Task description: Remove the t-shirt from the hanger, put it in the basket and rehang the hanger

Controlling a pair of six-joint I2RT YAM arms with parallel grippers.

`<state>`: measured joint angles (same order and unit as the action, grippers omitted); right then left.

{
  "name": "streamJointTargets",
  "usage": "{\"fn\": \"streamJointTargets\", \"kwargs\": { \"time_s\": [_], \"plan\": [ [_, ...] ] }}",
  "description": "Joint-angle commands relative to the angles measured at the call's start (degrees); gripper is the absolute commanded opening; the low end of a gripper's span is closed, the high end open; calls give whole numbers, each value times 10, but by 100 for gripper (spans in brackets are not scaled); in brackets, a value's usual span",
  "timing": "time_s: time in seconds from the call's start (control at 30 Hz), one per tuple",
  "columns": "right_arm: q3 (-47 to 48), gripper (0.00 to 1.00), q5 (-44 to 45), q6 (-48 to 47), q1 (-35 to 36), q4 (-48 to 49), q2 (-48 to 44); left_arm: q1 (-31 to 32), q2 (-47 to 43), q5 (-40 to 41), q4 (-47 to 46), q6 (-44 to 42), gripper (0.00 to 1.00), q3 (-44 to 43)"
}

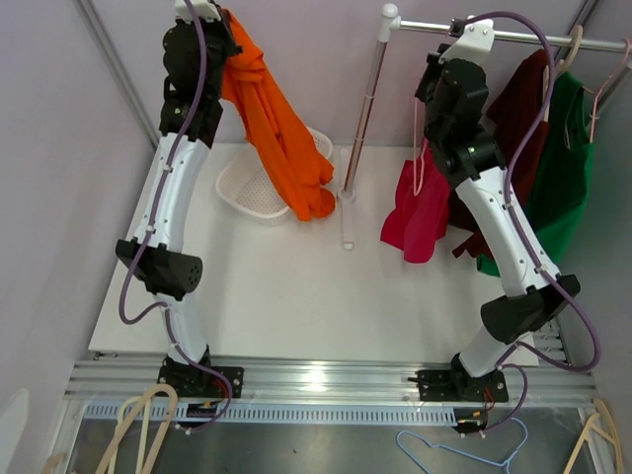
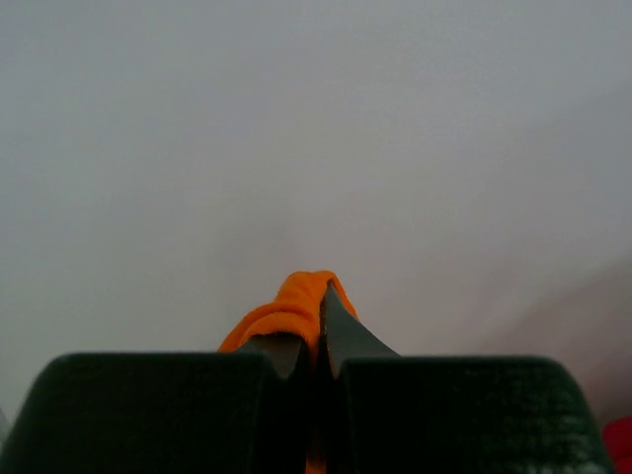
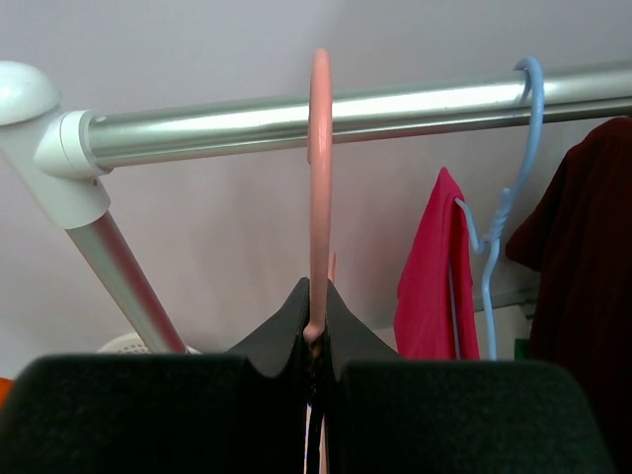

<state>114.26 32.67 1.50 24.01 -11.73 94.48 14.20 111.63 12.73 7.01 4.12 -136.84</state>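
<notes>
The t-shirt (image 1: 281,128) is clamped in the left gripper (image 2: 318,331), far left. The hanger (image 3: 320,148) is pinched by the right gripper (image 3: 316,321).

Setting: robot test cell, laboratory type. Evidence: plain enclosure walls (image 1: 59,148); white table (image 1: 296,286); aluminium mounting rail (image 1: 326,380); clothes rail (image 1: 513,37); loose spare hangers (image 1: 148,395).

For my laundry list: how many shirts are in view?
4. An orange shirt held up by the left gripper, and a pink shirt, a dark red shirt and a green shirt hanging at the rail on the right. The right arm may hide more.
</notes>
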Motion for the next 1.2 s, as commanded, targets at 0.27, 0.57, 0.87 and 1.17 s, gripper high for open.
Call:
{"fn": "streamJointTargets", "kwargs": {
  "time_s": [0.27, 0.57, 0.87, 1.17],
  "plan": [
    [60, 0, -15, 4, -3, -12, 10, -16, -56, -17, -100, 20, 1, -63],
    [62, 0, -16, -9, -4, -15, 13, -31, -6, -2, -108, 4, 1, -51],
    [53, 0, -45, -35, -9, 35, 17, -27, -4, -26, -7, 86, 1, 101],
    [65, 0, -131, -82, -34, 130, 44, 2, 9, -47, 116, 135, 1, 129]
  ]
}}
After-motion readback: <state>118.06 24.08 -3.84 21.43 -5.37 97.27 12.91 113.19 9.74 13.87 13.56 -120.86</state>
